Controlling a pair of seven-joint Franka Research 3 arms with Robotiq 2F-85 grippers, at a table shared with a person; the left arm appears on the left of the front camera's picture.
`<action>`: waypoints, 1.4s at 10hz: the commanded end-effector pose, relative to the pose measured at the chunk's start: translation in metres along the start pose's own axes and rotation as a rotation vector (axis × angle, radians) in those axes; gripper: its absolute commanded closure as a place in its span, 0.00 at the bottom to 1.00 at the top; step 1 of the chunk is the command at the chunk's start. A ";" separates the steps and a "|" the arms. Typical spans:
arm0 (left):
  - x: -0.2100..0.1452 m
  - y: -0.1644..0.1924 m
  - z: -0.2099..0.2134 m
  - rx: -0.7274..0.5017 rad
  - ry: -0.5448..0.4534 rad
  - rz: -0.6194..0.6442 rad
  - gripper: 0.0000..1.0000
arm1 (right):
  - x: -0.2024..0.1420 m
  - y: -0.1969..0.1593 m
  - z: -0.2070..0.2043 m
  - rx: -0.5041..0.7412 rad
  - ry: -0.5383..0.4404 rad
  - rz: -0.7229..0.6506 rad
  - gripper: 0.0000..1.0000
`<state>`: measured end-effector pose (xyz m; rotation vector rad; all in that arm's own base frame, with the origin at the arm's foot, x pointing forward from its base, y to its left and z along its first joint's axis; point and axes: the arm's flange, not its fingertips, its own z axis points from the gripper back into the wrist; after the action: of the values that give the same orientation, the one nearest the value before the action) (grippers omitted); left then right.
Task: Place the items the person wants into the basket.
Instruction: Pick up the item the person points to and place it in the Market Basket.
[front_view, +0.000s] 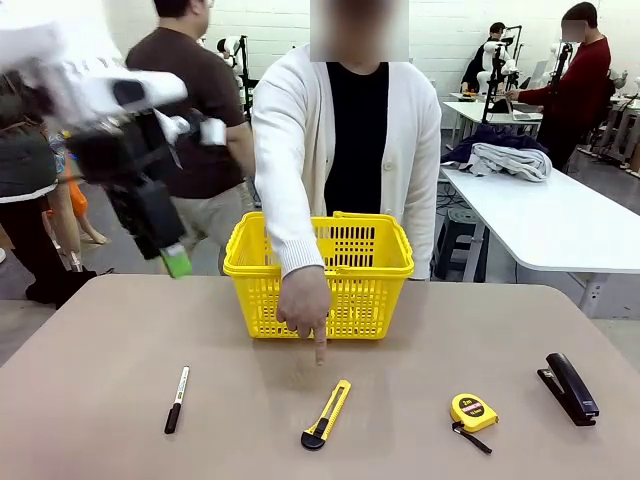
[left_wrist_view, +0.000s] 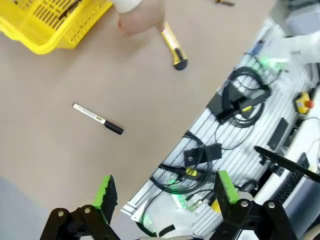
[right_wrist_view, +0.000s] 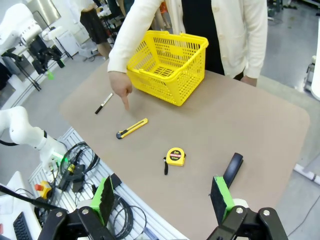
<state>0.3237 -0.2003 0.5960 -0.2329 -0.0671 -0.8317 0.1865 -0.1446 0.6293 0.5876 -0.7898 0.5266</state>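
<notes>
- Basket (front_view: 380, 300): yellow, stands upright at the far middle of the table (front_view: 100, 340), just in front of the person (front_view: 345, 130); handles folded down along the rim.
- Person's hand (front_view: 303, 305): reaches over the basket's near wall, with the index finger pointing down at the tabletop just beyond the far tip of the utility knife (front_view: 327, 413), not touching it.
- Utility knife: lies flat at the near middle, set slantwise, black end nearest the robot.
- Tape measure (front_view: 473, 411): lies right of the knife and well apart from it, black strap trailing toward the near edge.
- Marker (front_view: 177, 398): white barrel, black cap, lies at the near left.
- Stapler (front_view: 569, 388): black, lies at the near right, right of the tape measure.
- Left gripper (left_wrist_view: 165, 190): green pads spread wide with nothing between them; raised over the table's left side, blurred in the front view.
- Right gripper (right_wrist_view: 162, 197): pads likewise wide apart and empty, poised above the near right edge, with tape measure and stapler ahead of it.
</notes>
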 end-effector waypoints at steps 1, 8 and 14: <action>0.025 -0.006 -0.029 0.159 0.028 0.070 0.00 | -0.002 0.000 -0.002 0.003 0.002 0.000 0.00; 0.068 -0.009 -0.088 0.281 -0.031 0.163 0.00 | -0.002 0.000 -0.002 0.003 0.002 0.000 0.00; 0.063 -0.016 -0.092 0.261 0.009 0.139 0.00 | -0.002 0.000 -0.002 0.003 0.002 0.000 0.00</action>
<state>0.3531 -0.2797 0.5168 -0.0016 -0.1483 -0.6768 0.1865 -0.1448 0.6293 0.5879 -0.7900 0.5263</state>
